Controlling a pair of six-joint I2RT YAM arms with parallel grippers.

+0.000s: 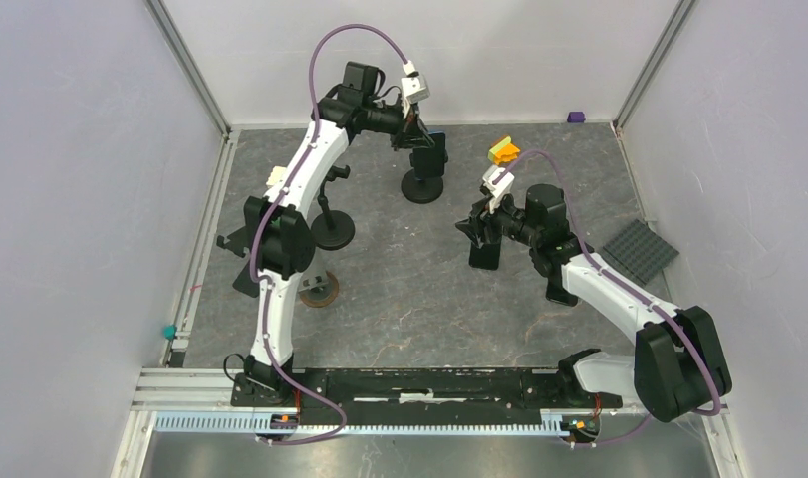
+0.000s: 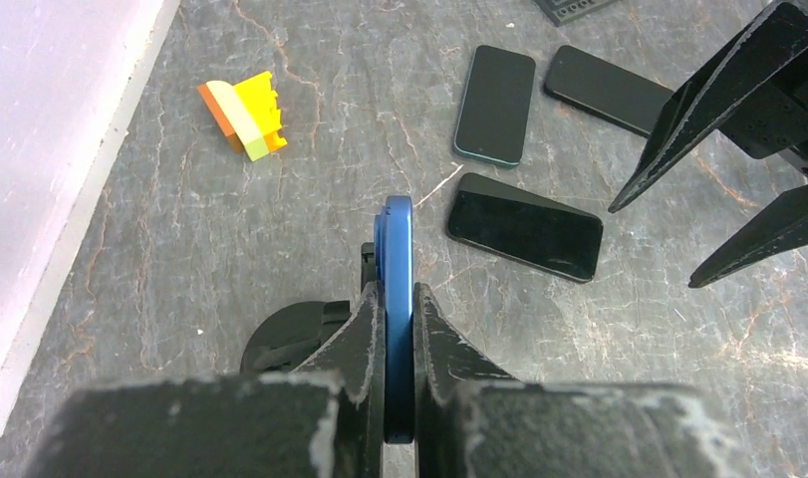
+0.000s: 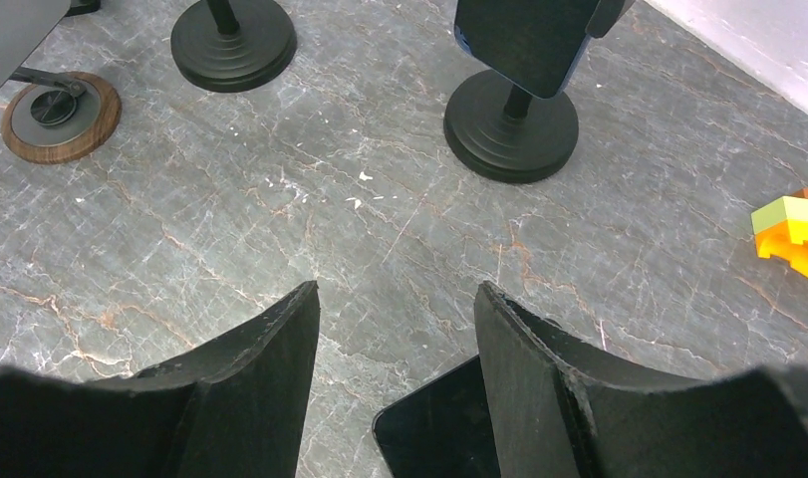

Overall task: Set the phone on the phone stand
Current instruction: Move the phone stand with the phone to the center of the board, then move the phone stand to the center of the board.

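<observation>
My left gripper (image 1: 424,139) is shut on a blue phone (image 2: 397,239), held edge-on and upright between its fingers (image 2: 365,329). The phone is right above the black phone stand (image 1: 423,186), whose round base shows in the left wrist view (image 2: 280,339). In the right wrist view the phone (image 3: 519,40) is at the top of that stand (image 3: 511,124); I cannot tell whether it rests on it. My right gripper (image 3: 398,289) is open and empty, low over a dark phone (image 3: 439,428) lying flat on the table.
Three dark phones (image 2: 525,226) (image 2: 496,103) (image 2: 607,90) lie flat by the right gripper (image 1: 479,239). A second black stand (image 1: 332,229) and a wooden-ringed stand (image 1: 320,289) stand at the left. A yellow-orange brick block (image 1: 502,151), a grey baseplate (image 1: 639,251) and a purple block (image 1: 576,117) lie at the back right.
</observation>
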